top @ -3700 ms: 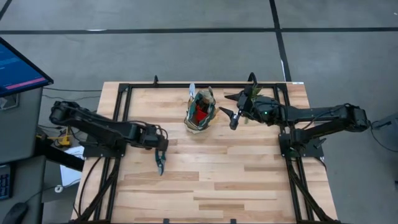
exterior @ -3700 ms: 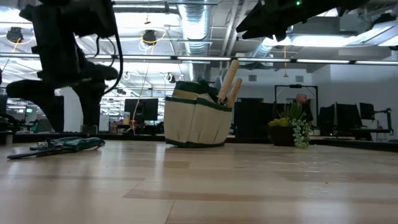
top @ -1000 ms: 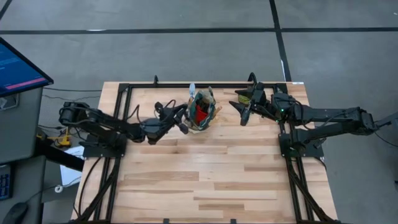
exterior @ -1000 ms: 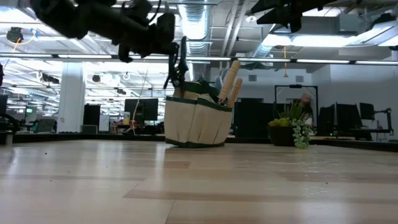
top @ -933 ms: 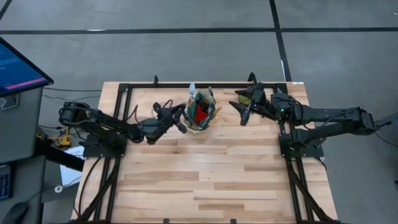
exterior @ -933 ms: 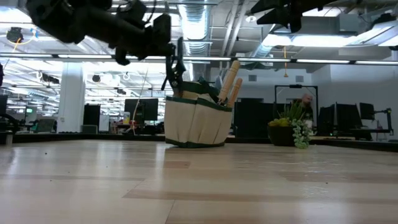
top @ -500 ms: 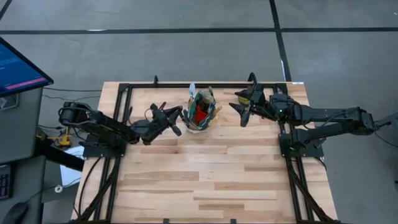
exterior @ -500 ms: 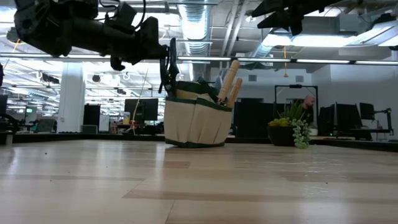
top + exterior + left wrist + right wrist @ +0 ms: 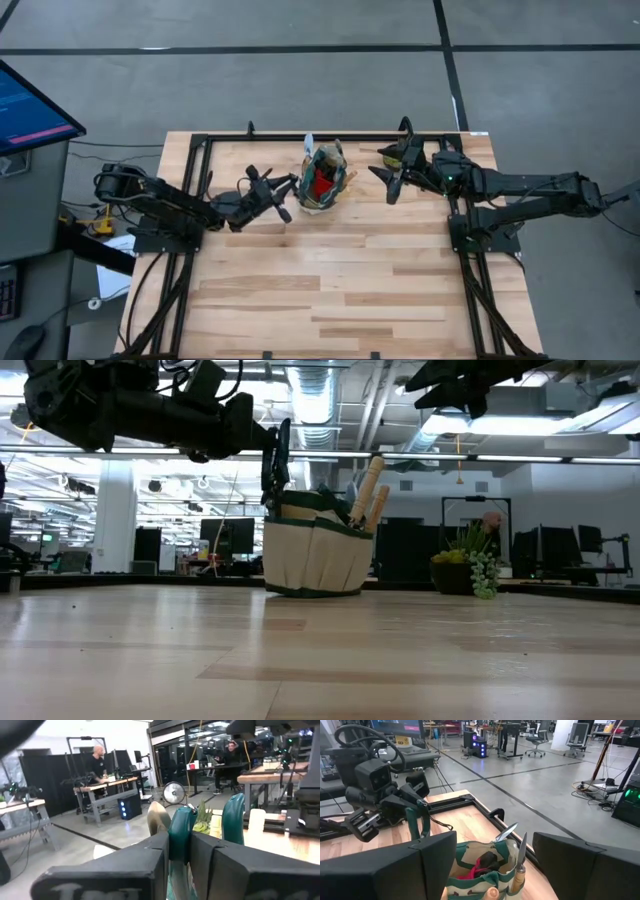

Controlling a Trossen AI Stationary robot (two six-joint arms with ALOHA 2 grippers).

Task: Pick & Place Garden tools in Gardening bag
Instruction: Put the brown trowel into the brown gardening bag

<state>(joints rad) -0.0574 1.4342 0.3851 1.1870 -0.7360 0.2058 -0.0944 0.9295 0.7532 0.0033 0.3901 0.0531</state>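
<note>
So the wooden table (image 9: pixel 330 290) takes up most of the overhead shot, with a black frame around its edges; both arms reach in from the sides toward the far middle. The gardening bag (image 9: pixel 322 183) stands upright back there, cream cloth with green trim, and it already has stuff in it: two wooden handles (image 9: pixel 367 490) poking up at a slant, a silver trowel blade (image 9: pixel 506 833) and a red piece (image 9: pixel 321 186) down inside.

The left gripper (image 9: pixel 276 194) is up off the table just beside the bag's left side, fingers pressed together on the pruning shears (image 9: pixel 276 455); from the low camera the shears hang blades-down right by the bag's rim, not inside it as far as I can tell; in the left wrist view the teal handles (image 9: pixel 182 829) stick out past the dark fingers.

The right gripper (image 9: pixel 392 178) hovers on the bag's other side, near the table's far edge, jaws spread wide and holding nothing; a small potted plant (image 9: pixel 470 566) sits back there too.
</note>
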